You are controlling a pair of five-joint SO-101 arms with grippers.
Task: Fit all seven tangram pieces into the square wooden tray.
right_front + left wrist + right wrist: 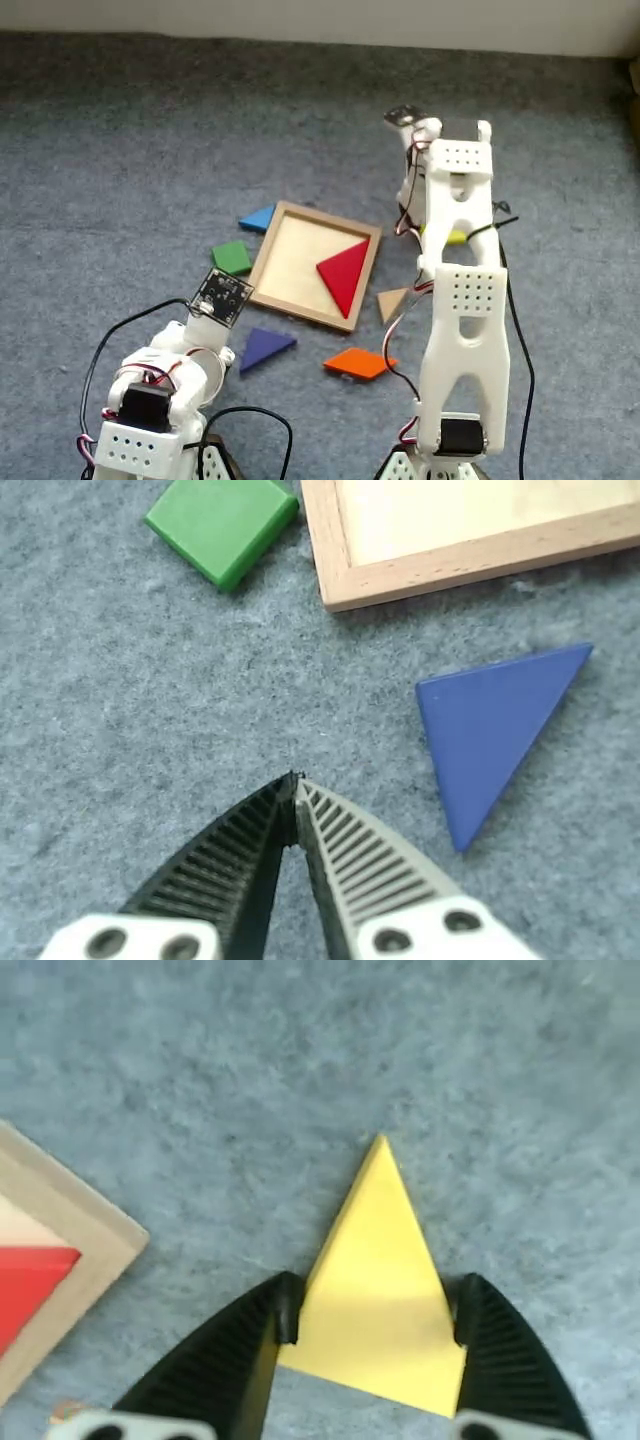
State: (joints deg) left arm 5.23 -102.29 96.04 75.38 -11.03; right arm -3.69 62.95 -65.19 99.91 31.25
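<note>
The square wooden tray [272,262] lies mid-carpet with a red triangle [345,275] in its right part. Around it lie a light blue piece [258,218], a green square [231,257], a dark blue triangle [265,347], an orange parallelogram [360,363] and a tan triangle [392,302]. My right gripper [372,1310] is shut on the yellow triangle [375,1260], a finger against each slanted edge, right of the tray's corner [70,1240]. My left gripper [295,782] is shut and empty over bare carpet, between the green square [222,525] and the dark blue triangle [490,735].
The right arm [460,200] stretches from the front edge up past the tray's right side, over the yellow triangle [457,237]. The left arm's base [150,410] sits at the front left with black cables [250,420] looping beside it. Grey carpet covers the whole surface.
</note>
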